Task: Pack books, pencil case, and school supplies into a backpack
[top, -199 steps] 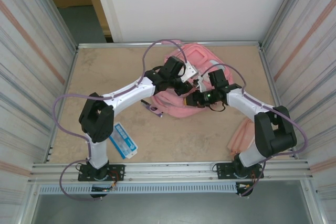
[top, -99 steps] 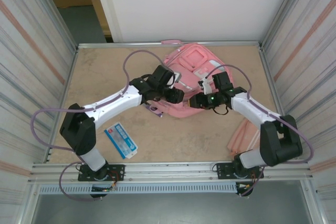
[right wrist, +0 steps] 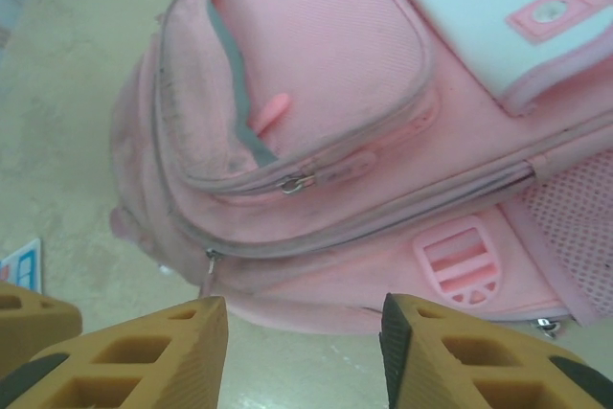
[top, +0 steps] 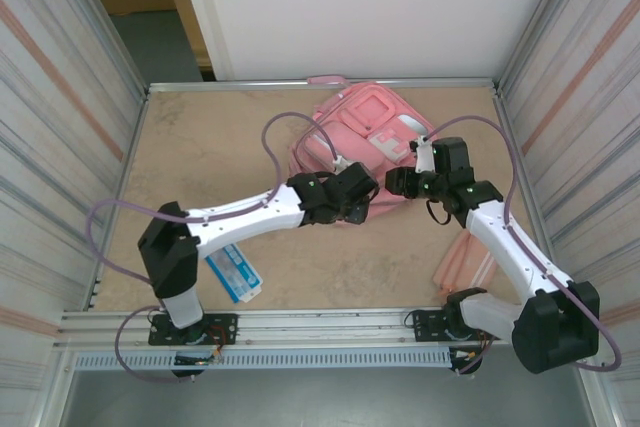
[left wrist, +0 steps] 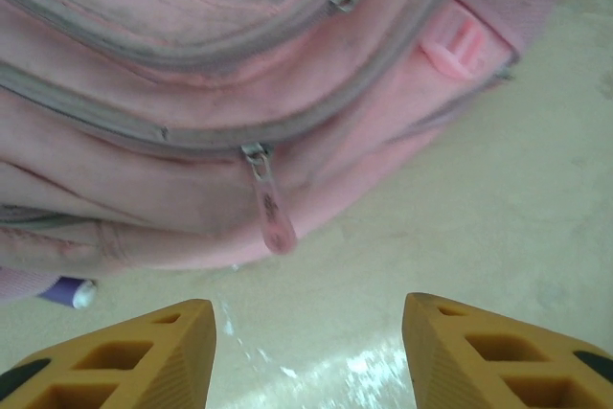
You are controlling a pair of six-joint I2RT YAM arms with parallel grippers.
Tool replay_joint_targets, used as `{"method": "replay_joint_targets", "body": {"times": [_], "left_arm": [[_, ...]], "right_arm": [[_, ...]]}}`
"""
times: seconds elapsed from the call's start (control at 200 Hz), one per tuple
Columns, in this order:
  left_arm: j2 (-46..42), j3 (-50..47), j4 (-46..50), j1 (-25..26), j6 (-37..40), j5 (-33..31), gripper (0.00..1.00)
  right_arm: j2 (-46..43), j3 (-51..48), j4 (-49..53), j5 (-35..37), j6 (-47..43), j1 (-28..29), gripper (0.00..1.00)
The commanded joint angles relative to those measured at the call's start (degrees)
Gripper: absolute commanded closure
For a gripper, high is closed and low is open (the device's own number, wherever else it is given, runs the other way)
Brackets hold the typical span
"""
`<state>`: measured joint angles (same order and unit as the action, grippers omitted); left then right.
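Top external showed the backpack [top: 365, 132] looking zipped, pencil case [top: 232, 272] unpacked left of it — my left gripper [left wrist: 306, 306] and right gripper [right wrist: 303, 304] gaped empty.

Both arms stretched forward, angled inward, left gripper [top: 358, 209] and right gripper [top: 394, 184] near each other, jaws parted, empty.

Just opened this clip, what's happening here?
Both arms reach toward the pink backpack, which lies on the table with its zips apparently closed. The left gripper and right gripper are open and empty at its near edge. The light blue pencil case and pale pink ribbed book lie unpacked on the table.
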<state>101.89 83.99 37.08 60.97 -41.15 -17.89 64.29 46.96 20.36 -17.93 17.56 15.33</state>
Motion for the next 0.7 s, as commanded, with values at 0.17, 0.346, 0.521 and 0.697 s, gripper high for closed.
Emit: {"method": "replay_joint_targets", "body": {"times": [0.17,0.346,0.521,0.697], "left_arm": [[9.9,7.5,5.5,-1.7,-3.3,-4.2,0.47],[12.1,8.5,4.8,-2.4,-3.1,-3.7,0.48],[12.9,7.3,3.7,-3.0,-3.3,-0.8,0.60],[12.9,6.5,4.0,-3.1,-2.8,0.3,0.71]], "right_arm": [[-0.5,-1.9,-3.8,0.8,2.1,-0.2,0.54],[0.1,-3.7,-5.1,0.3,2.5,0.0,0.54],[1.0,-3.6,-6.1,-0.7,2.8,0.0,0.55],[1.5,-3.0,-6.3,-0.6,2.7,0.1,0.54]]}}
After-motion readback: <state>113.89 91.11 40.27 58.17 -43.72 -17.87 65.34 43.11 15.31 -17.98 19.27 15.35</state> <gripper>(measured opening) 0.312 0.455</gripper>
